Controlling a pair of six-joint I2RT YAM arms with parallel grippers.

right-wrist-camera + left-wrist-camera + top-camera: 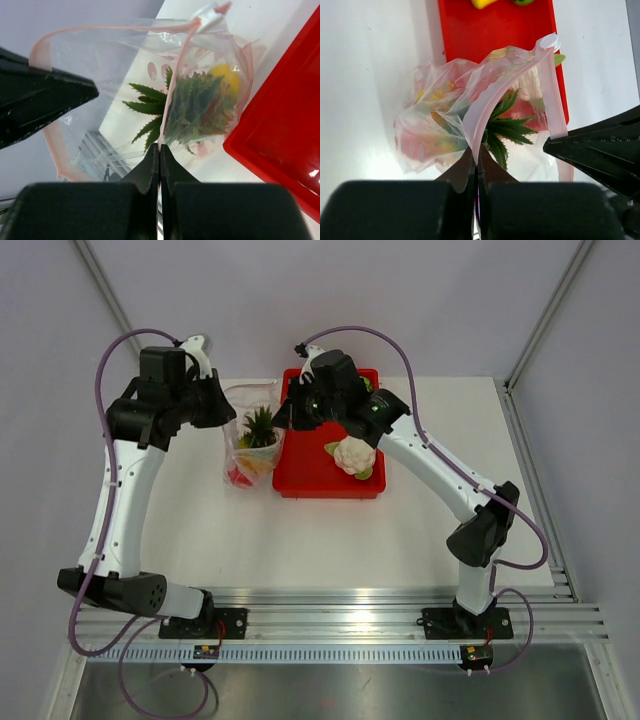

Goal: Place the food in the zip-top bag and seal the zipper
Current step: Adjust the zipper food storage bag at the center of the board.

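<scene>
The clear zip-top bag [250,445] stands beside the left edge of the red tray [318,482], with its mouth pulled open. My left gripper [229,417] is shut on the left rim, and the left wrist view [476,156] shows the jaws pinching the pink zipper strip [553,95]. My right gripper [288,417] is shut on the opposite rim, as its wrist view [159,148] shows. Inside the bag are the pineapple's green leaves [508,128], a yellow fruit [225,77] and red and orange pieces [422,140]. A white cauliflower [352,455] lies on the tray.
The tray [495,35] lies just right of the bag and holds a yellow piece [482,3] and a green one [522,2] at its far end. Grey walls close off the back and sides of the white table [300,540].
</scene>
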